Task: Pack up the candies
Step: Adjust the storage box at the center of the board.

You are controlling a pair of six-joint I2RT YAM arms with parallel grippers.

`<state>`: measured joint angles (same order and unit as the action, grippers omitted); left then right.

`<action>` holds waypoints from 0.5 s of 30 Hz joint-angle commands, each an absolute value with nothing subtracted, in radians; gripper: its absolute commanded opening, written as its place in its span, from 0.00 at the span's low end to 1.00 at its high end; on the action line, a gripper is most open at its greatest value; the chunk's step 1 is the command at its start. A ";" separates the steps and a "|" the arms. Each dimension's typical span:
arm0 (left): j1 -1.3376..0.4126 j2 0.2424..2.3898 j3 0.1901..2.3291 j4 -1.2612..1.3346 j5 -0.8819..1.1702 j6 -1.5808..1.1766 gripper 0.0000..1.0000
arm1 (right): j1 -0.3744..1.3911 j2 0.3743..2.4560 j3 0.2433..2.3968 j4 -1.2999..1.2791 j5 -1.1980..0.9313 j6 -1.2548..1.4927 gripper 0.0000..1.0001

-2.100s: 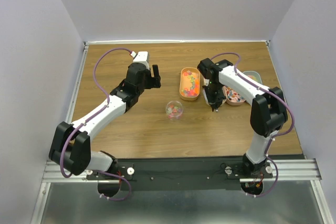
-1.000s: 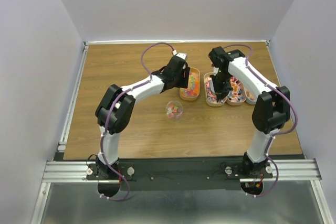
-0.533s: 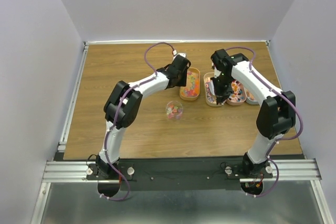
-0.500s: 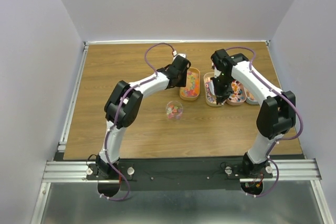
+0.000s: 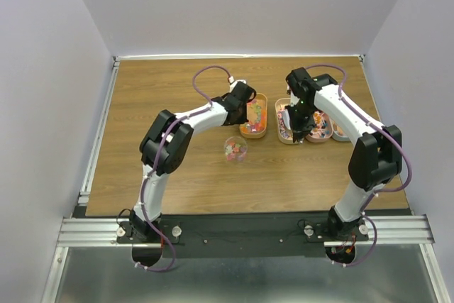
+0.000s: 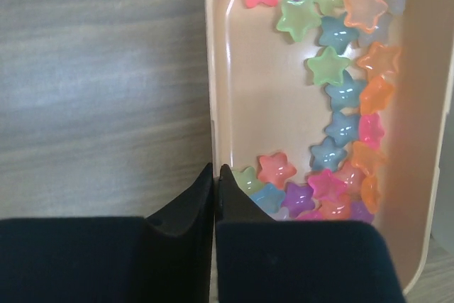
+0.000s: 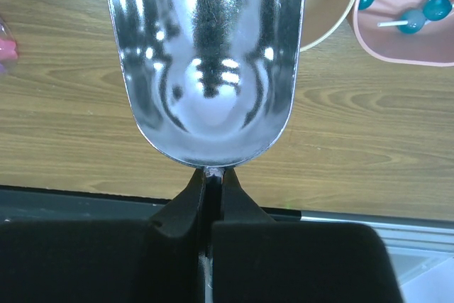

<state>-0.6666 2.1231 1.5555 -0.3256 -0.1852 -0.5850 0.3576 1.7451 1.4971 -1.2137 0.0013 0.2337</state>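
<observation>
Clamps left hand on the peach tray wall, probably steadying it for scooping. Grips empty metal scoop by its stub in right hand, bowl forward. Shows candies lying loose in that tray, at 12 o'clock from the clear cup.

On my table, the leftmost tray lies near the middle, toward the far edge, candies inside it (crowded along its right wall). My left gripper straddles its left wall. A round tub sits before it. The scoop is right of that tub, more trays to its right.
</observation>
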 commanded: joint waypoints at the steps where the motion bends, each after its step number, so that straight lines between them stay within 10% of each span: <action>1: -0.699 2.043 1.479 -0.347 -0.187 -0.676 0.06 | 0.351 1.720 1.483 -1.207 -0.028 0.221 0.01; 15: -0.781 2.042 1.531 -0.463 -0.270 -0.782 0.12 | 0.351 1.736 1.503 -1.220 -0.044 0.212 0.01</action>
